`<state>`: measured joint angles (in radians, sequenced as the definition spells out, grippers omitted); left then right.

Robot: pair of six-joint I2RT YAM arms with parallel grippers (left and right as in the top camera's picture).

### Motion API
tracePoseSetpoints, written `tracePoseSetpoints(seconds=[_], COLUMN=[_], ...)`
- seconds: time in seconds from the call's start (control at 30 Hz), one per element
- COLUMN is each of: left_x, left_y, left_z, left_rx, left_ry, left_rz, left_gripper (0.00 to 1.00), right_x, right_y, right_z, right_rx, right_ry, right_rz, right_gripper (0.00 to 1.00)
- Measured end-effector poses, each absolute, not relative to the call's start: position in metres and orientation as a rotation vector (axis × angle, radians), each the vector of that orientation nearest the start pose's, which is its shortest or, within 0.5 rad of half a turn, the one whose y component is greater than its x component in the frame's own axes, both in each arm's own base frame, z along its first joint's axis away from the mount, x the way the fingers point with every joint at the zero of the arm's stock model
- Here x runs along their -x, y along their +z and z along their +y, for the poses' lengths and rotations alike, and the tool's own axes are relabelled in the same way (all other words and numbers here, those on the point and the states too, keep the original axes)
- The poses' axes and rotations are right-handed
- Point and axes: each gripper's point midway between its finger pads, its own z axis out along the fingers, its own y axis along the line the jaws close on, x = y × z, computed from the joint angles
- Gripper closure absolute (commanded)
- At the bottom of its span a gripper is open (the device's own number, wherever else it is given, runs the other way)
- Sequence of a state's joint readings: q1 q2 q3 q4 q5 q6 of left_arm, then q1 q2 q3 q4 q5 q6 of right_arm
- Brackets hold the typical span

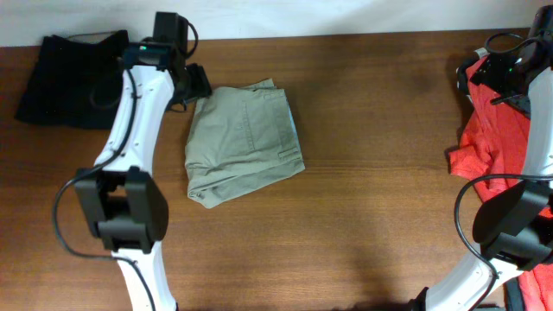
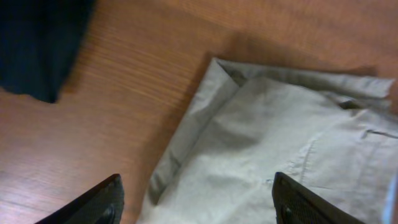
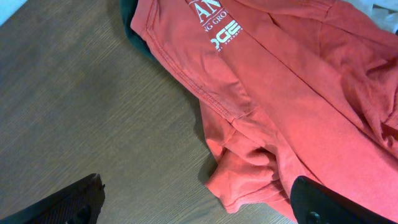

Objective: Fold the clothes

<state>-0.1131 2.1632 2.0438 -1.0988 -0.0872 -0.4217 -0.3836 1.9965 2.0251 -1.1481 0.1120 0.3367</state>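
Note:
The khaki shorts (image 1: 244, 142) lie folded on the wooden table, left of centre; the left wrist view shows their folded corner and pocket seam (image 2: 273, 149). My left gripper (image 1: 197, 84) is open just above the shorts' far left corner, its fingertips (image 2: 196, 199) spread wide and empty. A black garment (image 1: 65, 78) lies at the far left and also shows in the left wrist view (image 2: 37, 43). A red T-shirt with white print (image 1: 492, 130) lies crumpled at the right edge. My right gripper (image 1: 505, 78) is open above it, its fingers (image 3: 199, 199) straddling the shirt's edge (image 3: 280, 81).
The table (image 1: 371, 173) is brown wood. The arm bases stand at the near edge on the left (image 1: 121, 212) and right (image 1: 510, 220). A white wall strip runs along the far edge.

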Motion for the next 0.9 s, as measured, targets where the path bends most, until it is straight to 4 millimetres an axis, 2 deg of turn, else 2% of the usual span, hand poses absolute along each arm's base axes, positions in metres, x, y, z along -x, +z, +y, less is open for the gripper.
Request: tracePoseSetpoints(seconds=[0.1, 0.2, 0.27, 0.37, 0.4, 0.5, 0.63, 0.8, 0.83, 0.9], left_x=[-0.507, -0.508, -0.512, -0.516, -0.515, -0.514, -0.514, -0.516, -0.519, -0.521], left_y=[0.091, 0.052, 0.039, 0.016, 0.012, 0.011, 0.012, 0.013, 0.013, 0.012], left_z=[-0.044, -0.032, -0.026, -0.025, -0.029, -0.041, -0.048, -0.050, -0.051, -0.051], left_rx=[0.444, 0.483, 0.488, 0.405, 0.372, 0.292, 0.237, 0.215, 0.210, 0.208], left_ry=[-0.025, -0.007, -0.013, -0.125, -0.161, -0.225, -0.280, -0.295, -0.296, -0.297], left_rz=[2.812, 2.871, 2.878, 2.919, 2.933, 2.947, 2.949, 2.941, 2.931, 2.922], left_gripper=[0.23, 0.25, 0.26, 0.28, 0.28, 0.45, 0.50, 0.51, 0.53, 0.64], right_x=[-0.437, -0.437, -0.437, -0.437, -0.437, -0.437, -0.437, -0.437, -0.437, -0.437], right_y=[0.201, 0.201, 0.201, 0.201, 0.201, 0.201, 0.201, 0.201, 0.201, 0.201], right_z=[-0.197, -0.197, -0.197, -0.197, -0.197, -0.197, -0.197, -0.197, -0.197, -0.197], right_rx=[-0.979, -0.980, -0.979, -0.980, -0.980, -0.980, -0.980, -0.980, -0.979, -0.979], right_ry=[-0.165, -0.165, -0.165, -0.165, -0.165, -0.165, -0.165, -0.165, -0.165, -0.165], right_rz=[2.503, 2.503, 2.503, 2.504, 2.503, 2.503, 2.503, 2.503, 2.504, 2.503], right_gripper=[0.01, 0.01, 0.01, 0.01, 0.01, 0.01, 0.01, 0.01, 0.01, 0.01])
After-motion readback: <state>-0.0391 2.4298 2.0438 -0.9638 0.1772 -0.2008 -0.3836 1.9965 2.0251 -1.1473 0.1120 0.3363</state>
